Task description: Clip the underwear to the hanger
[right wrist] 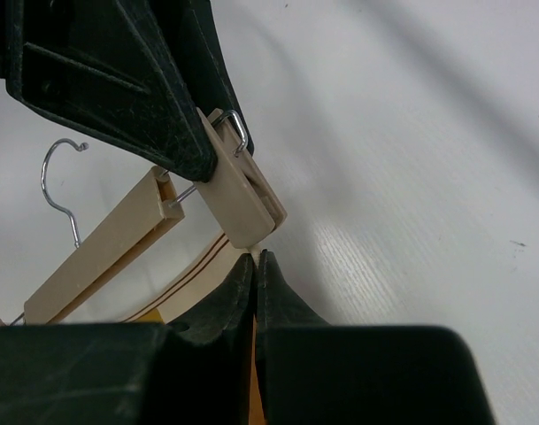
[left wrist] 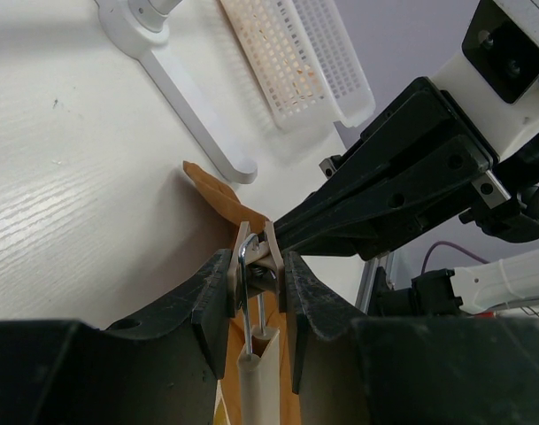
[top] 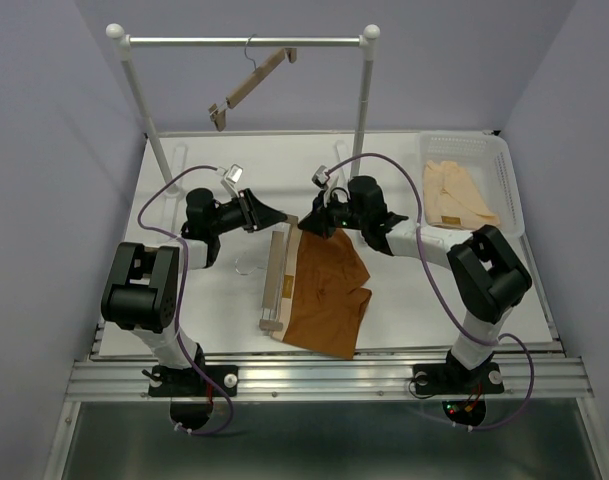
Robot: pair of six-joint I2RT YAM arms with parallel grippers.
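The hanger (top: 275, 280) is held up off the table at its far end, along the underwear's (top: 329, 295) beige waistband. My left gripper (top: 272, 216) is shut on the hanger's far clip; in the left wrist view its fingers (left wrist: 214, 297) press the clip (left wrist: 256, 257) from both sides. My right gripper (top: 310, 226) is shut on the waistband's far corner. In the right wrist view its closed tips (right wrist: 256, 259) hold a sliver of pale cloth right at the mouth of the clip (right wrist: 247, 199). The waistband (right wrist: 194, 283), hanger bar (right wrist: 101, 257) and wire hook (right wrist: 57, 177) show behind.
A second wooden hanger (top: 252, 85) hangs tilted on the white rail (top: 244, 42) at the back. A white basket (top: 509, 190) at the right rear holds a peach-cream garment (top: 459, 195). The rail's foot (left wrist: 198, 115) lies close beyond the clip.
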